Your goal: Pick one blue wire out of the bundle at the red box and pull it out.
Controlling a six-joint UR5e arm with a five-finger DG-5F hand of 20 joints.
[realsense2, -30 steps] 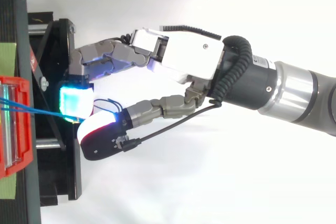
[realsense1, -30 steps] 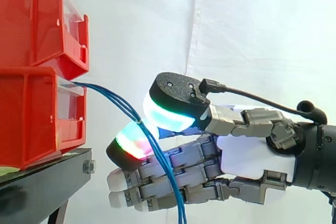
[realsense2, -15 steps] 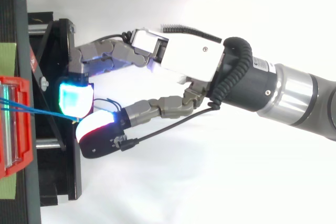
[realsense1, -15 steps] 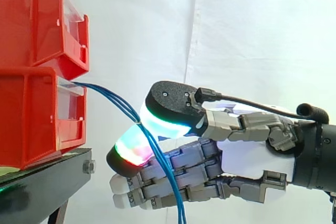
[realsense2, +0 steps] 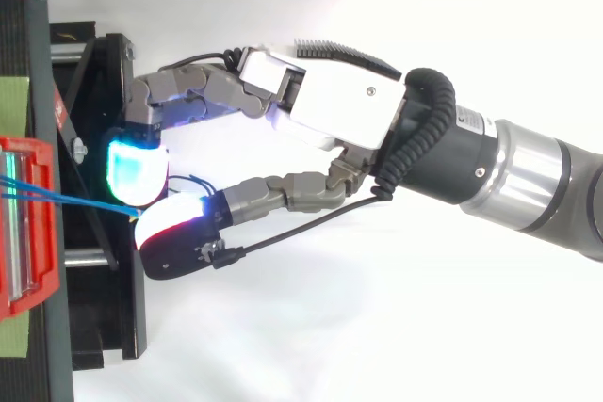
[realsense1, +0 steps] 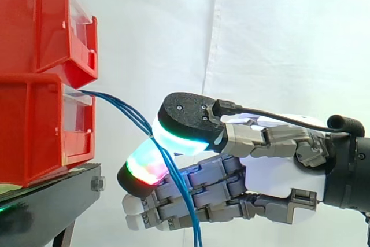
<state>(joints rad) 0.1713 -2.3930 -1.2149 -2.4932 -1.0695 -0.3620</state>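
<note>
Cyan and red pads (realsense1: 145, 166) of my hand (realsense1: 272, 173) are pinching the blue wires (realsense1: 130, 114) where they are hanging free, giving me room to close | wires are running back into the red box (realsense1: 34, 125) | I am judging the pinch may be catching several.

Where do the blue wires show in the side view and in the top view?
Side view: the blue wires run from the lower red bin at left, down and right, into the hand's pinch, then on to the bottom edge.
Top view: a thin line at left, crossing the lower red bin to the hand.
Shared landmark: the lower red bin.
</note>
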